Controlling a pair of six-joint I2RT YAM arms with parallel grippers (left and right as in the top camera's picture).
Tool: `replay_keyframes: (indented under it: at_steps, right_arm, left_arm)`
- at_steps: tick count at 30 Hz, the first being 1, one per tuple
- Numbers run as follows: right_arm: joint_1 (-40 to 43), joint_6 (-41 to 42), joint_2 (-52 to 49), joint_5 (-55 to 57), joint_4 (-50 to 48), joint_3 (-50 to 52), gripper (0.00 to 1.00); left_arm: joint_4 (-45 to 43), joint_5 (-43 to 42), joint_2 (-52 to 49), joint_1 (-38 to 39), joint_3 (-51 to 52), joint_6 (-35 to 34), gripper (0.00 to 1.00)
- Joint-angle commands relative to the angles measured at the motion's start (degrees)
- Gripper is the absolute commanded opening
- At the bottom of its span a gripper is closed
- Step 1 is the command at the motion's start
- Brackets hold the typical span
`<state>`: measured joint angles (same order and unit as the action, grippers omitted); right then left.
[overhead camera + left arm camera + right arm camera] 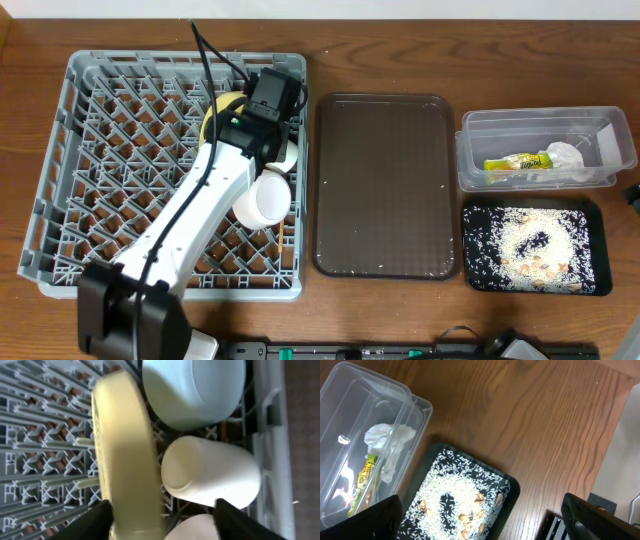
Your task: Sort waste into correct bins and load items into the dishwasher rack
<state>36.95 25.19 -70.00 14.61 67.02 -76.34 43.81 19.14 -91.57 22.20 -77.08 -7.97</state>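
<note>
Dark brown serving tray [385,185] lies flat on wooden table [400,50], off to the right of my left gripper [167,522], well apart. A few pale specks on tray.

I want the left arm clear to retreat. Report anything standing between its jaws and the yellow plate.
Nothing visible does: the yellow plate stands on edge in the rack, between the left gripper's open jaws.
</note>
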Motion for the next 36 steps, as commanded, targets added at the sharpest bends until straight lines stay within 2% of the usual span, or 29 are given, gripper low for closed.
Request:
replay_keyframes:
  at_steps: [1,5,11,15,19,26,36]
  right_arm:
    - [0.63,0.00,0.24,0.31,0.07,-0.22,0.99]
    - [0.63,0.02,0.24,0.33,0.07,-0.22,0.99]
    - [0.63,0.02,0.24,0.33,0.07,-0.22,0.99]
    - [0.63,0.02,0.24,0.33,0.07,-0.22,0.99]
    - [0.59,0.02,0.24,0.15,0.07,-0.22,0.99]
    - [0.59,0.02,0.24,0.15,0.07,-0.22,0.99]
    - [0.59,0.02,0.24,0.15,0.07,-0.22,0.99]
  left_arm:
    - [-1.18,-0.46,6.95,0.00,-3.02,-1.38,0.74]
    - [-1.40,-0.44,12.33,-0.66,-3.02,-2.45,0.75]
    - [0.96,-3.30,20.81,-1.49,-2.99,-13.60,0.80]
    - [2.08,-9.22,23.76,-1.51,-2.99,-14.12,0.82]
    - [5.42,-9.31,24.61,-3.63,-2.99,-20.70,0.86]
    - [8.85,-9.09,24.48,-9.90,-2.99,-20.83,0.88]
    - [9.53,-9.09,24.37,-10.03,-2.97,-20.83,0.89]
